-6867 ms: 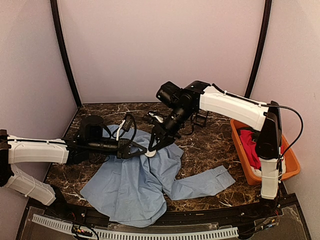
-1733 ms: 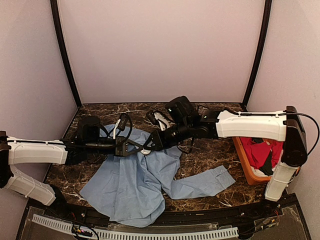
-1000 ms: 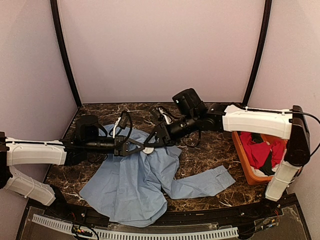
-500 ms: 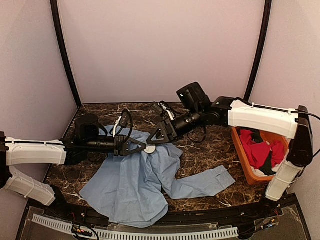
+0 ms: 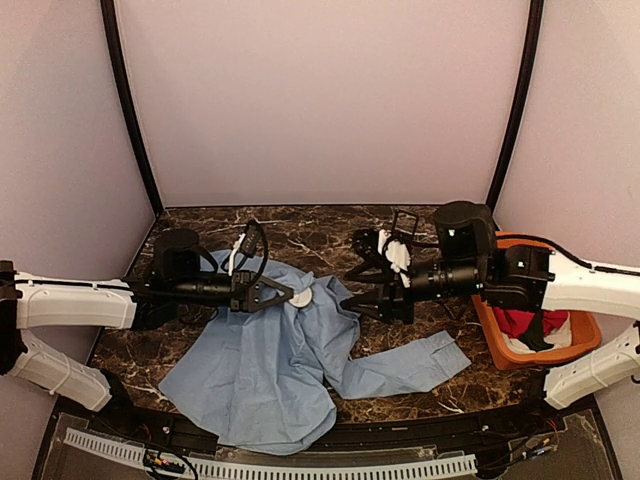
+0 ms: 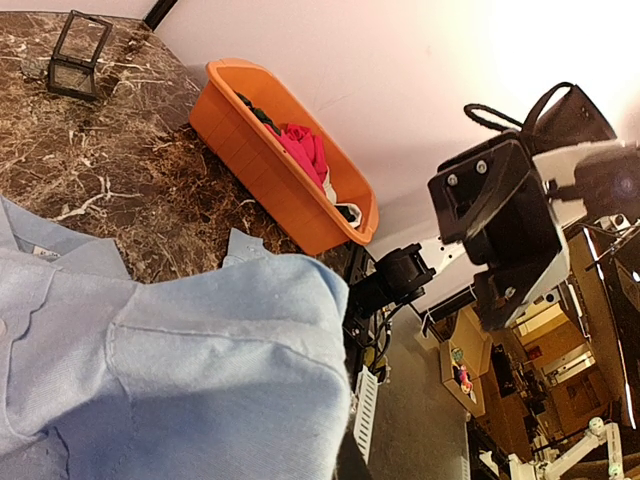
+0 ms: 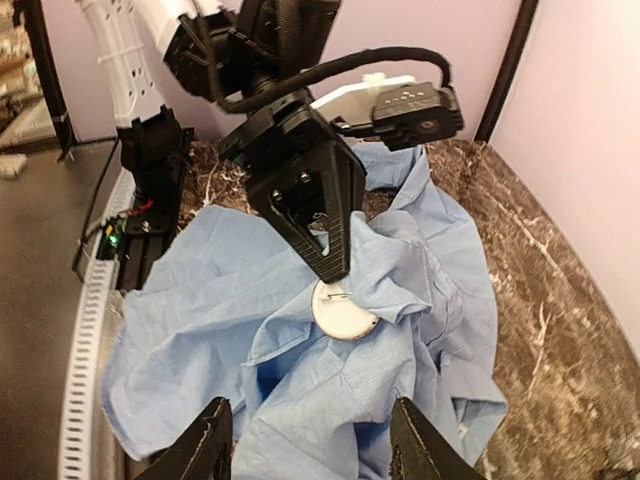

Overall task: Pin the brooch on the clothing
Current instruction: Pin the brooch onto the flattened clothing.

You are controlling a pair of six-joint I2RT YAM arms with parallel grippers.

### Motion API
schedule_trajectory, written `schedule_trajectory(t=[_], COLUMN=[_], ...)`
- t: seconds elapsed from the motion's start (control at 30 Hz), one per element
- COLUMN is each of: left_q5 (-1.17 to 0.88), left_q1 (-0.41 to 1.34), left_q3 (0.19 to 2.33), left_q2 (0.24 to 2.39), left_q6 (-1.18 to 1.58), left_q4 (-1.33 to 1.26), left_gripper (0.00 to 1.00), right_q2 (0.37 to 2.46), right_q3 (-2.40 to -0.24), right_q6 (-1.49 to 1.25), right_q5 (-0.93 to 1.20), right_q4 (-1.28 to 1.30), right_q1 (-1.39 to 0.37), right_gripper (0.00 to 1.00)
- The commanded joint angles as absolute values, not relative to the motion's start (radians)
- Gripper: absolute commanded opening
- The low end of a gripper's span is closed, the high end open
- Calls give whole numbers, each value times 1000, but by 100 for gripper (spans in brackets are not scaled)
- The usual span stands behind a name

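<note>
On the left nothing has shifted: my left gripper (image 5: 287,294) stays well above the table, jaws pressed together on a raised fold of the light blue shirt (image 5: 260,370), as it was a second ago. The right wrist view confirms it, the black fingers tapering to a closed tip that pinches the cloth. The shirt lies crumpled across the middle of the marble table (image 5: 420,290), one sleeve trailing to the right.

Just beyond that tip sits the brooch (image 5: 301,297), a white disc resting on the shirt. It has not moved with the other arm. In the right wrist view I see a thin metal pin near its upper edge, but I cannot tell whether it has gone through the fabric or is fastened.

The real change is my right gripper (image 5: 346,287). A second ago it was at the brooch; now it has drawn back to the right, well apart from the disc, jaws spread and empty.

I read that as the release: the brooch is left on the shirt, but the pinning is not done yet.

Further right, the orange bin (image 5: 500,355) holds the red garment (image 5: 520,322), untouched.
</note>
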State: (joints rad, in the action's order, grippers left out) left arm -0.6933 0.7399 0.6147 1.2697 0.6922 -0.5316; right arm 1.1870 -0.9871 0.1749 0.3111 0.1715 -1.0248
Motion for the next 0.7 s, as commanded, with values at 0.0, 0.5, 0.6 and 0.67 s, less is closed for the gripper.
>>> schedule_trajectory(t=[0.0,0.5,0.6,0.67], left_q5=[-711,-720,-718,-716], left_q1=[738,737,738,737], left_q3=[617,614,608,606], left_q2=[1276,1294,1283,1278], left_q6=[710,763,762,762], left_q4=[-593,-641,-636,-635], left_gripper=[1,1,1,1], right_q2=[1188,1509,1532,1541], right_q3=[-882,-785,-785,-786], right_q6=[490,1121,1125,1124], right_q5=[109,-382,-390,-408], right_q4=[-88,-660,-697,-723], right_q1=[-1100,-1308,-1308,-1307], right_gripper=[50,44,39,35])
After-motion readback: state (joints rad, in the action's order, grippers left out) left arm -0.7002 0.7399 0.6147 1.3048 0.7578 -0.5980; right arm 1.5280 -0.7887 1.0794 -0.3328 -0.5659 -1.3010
